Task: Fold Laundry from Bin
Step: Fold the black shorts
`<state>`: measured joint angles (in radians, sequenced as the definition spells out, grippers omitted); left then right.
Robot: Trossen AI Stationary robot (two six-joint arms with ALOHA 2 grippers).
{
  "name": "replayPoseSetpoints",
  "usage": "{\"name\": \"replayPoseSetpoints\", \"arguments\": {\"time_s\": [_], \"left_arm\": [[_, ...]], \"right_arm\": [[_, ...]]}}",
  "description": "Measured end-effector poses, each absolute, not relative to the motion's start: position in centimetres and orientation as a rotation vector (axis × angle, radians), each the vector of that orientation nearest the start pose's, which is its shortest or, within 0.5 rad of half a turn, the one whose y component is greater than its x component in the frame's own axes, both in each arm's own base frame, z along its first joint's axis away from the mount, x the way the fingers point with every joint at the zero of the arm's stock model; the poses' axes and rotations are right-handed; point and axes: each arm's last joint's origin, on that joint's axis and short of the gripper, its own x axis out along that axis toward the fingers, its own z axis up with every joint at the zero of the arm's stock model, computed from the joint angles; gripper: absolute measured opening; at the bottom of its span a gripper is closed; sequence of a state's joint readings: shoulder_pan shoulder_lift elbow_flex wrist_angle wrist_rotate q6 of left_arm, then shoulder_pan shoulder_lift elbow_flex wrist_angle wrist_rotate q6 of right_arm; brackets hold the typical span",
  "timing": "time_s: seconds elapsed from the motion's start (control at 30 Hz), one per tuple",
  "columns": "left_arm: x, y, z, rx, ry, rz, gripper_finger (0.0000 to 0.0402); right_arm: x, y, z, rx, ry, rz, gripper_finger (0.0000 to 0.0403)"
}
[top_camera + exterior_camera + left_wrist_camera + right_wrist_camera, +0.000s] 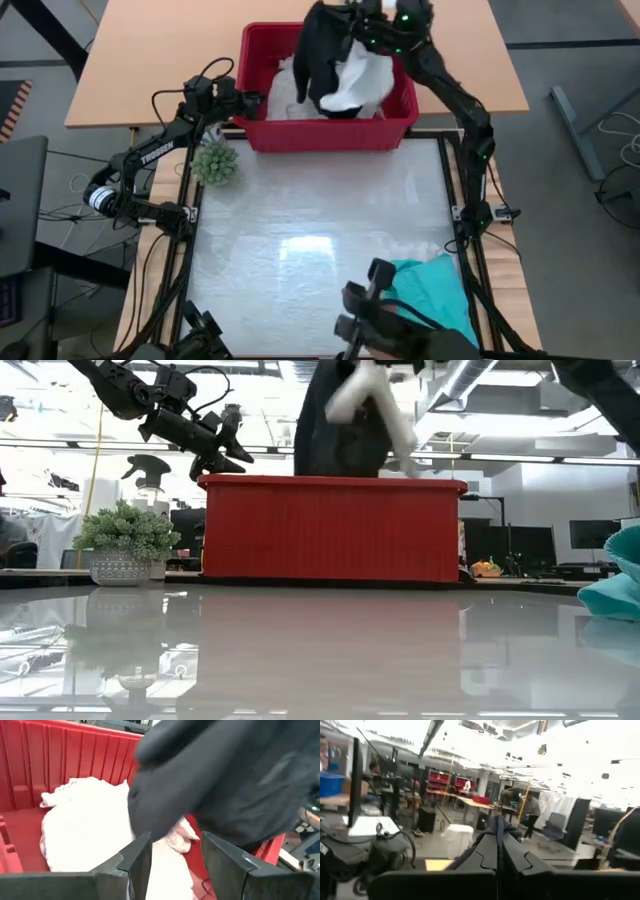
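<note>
The red bin [330,135] stands at the table's far edge. High over it my right gripper [352,14] is shut on a black garment [322,55], and a small white cloth [362,80] hangs tangled with it. A large white lacy top [90,835] lies on the bin's floor. My left gripper [256,100] stands open by the bin's left rim, pointing into the bin with nothing between its fingers [135,865]. A teal garment [435,290] lies bunched on the table's near right part. My right gripper pinches the black garment between its two shut fingers; a tuft of dark cloth [497,826] sticks out past the fingertips. One layer or several, I cannot tell. The garment hangs slack below the gripper, and its lower end [340,460] drops behind the bin's rim.
A small potted plant [215,162] stands on the table just left of the bin's near corner. A dark control arm [375,315] sits at the near edge beside the teal garment. The glossy middle of the table [320,230] holds nothing.
</note>
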<state>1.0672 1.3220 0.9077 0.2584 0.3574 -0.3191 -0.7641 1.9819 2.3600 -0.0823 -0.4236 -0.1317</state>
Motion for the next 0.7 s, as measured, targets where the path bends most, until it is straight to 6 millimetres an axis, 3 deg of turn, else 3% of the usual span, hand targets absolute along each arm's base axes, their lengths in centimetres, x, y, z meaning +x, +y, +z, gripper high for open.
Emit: {"name": "replayPoseSetpoints", "arguments": {"time_s": [0.1,0.27,0.4,0.53,0.7], "left_arm": [[15.2,25.5,30.1,-0.412,0.005,0.722,0.016],[15.2,25.5,30.1,-0.448,-0.009,0.723,0.016],[15.3,25.5,30.1,-0.456,-0.006,0.713,0.016],[15.2,25.5,30.0,-0.438,0.002,0.732,0.016],[16.1,26.5,30.4,-0.29,-0.081,0.659,0.0163]], "right_arm": [[30.9,-29.8,50.7,-0.288,-0.141,-0.448,0.0024],[30.6,-36.2,45.4,-0.17,-0.024,-0.585,0.0024],[30.6,-39.1,42.8,-0.04,-0.068,-0.479,0.0024],[32.5,-37.8,42.9,-0.053,-0.128,-0.312,0.0024],[32.9,-34.0,46.3,-0.129,-0.192,-0.131,0.0024]]}}
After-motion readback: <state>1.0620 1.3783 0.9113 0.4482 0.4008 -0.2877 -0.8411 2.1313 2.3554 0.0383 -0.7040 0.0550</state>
